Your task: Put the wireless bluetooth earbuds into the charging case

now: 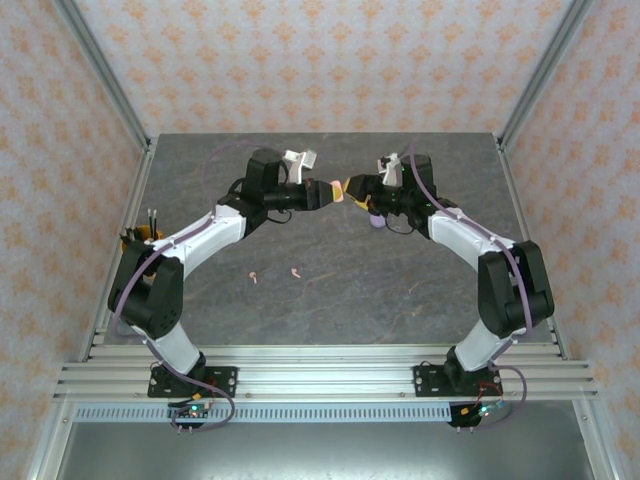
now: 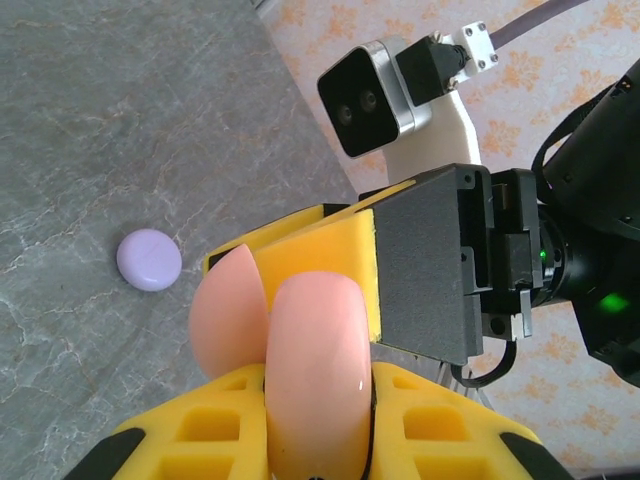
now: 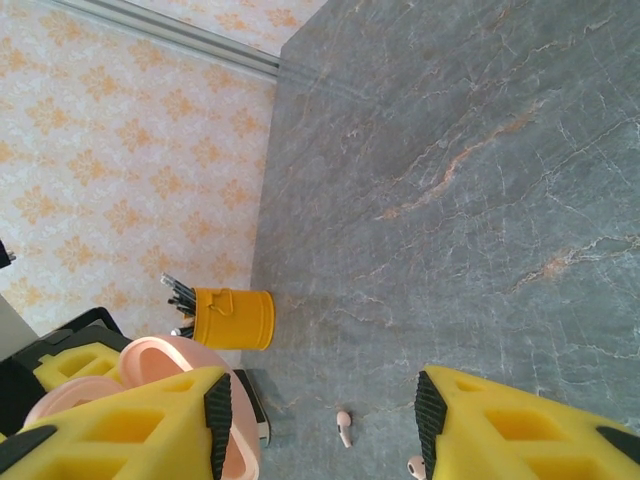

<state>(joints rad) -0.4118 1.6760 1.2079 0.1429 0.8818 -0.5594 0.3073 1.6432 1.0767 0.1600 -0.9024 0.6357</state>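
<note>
The left gripper (image 1: 327, 192) clamps a pink case (image 2: 310, 360) in mid-air. The right gripper (image 3: 322, 400) is about half open, one finger just beside that case. Two pink earbuds (image 1: 255, 277) (image 1: 296, 272) lie on the table (image 1: 400, 290) below the case, toward the left arm's base. The left wrist view adds a purple case (image 2: 149, 259).

A grey, pale-veined stone-look table (image 1: 330, 300) stands in a booth. Peach wallpaper (image 1: 330, 60) with an orange floral motif covers the back and side walls. Aluminium posts (image 1: 106, 70) rise at the back corners, and ribbed aluminium rails (image 1: 320, 375) line the near edge. The light is soft and even.
</note>
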